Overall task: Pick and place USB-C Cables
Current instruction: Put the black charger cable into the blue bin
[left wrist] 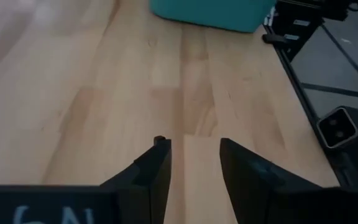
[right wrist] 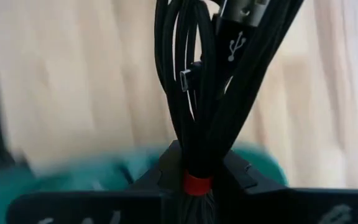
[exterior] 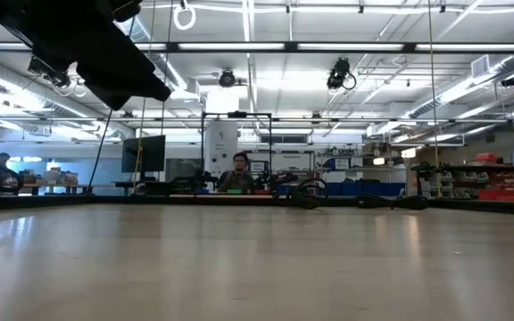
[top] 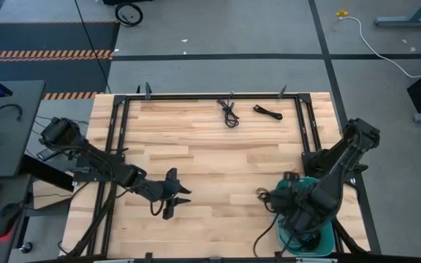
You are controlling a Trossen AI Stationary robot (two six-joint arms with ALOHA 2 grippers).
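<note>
Right wrist view, nearest first: my right claw [right wrist: 197, 168] is pinched on a bundled USB-C cable [right wrist: 210, 81], the pads [right wrist: 166, 168] closing just at its red tie [right wrist: 197, 185]. The black loops fan out past my fingertips, and one plug end bears the white USB trident mark, the only readable marking on it. Below and behind lies the teal bin [right wrist: 55, 180], so I judge this bundle is about to go in.

I expect the cable to be light and limp: soft cords that sag and swing, a little slick in their jackets. The tied waist is the firm place to grip, since the loops are gathered there and cannot slip apart; a hold on a single loop would let the rest slide or snag.

From above, my right claw [top: 292, 191] hangs at the near right of the table [top: 210, 153], over the bin's [top: 327, 237] left edge. My left claw [top: 175, 196] hovers near the middle of the near edge, fingers [left wrist: 157, 168] spread and holding nothing, bare wood between them. White letters on its body are cut off and unreadable.

Farther off, two more cables wait by the far edge: a loose one [top: 229, 112] and, just right of it, a compact bundle [top: 267, 111].
</note>
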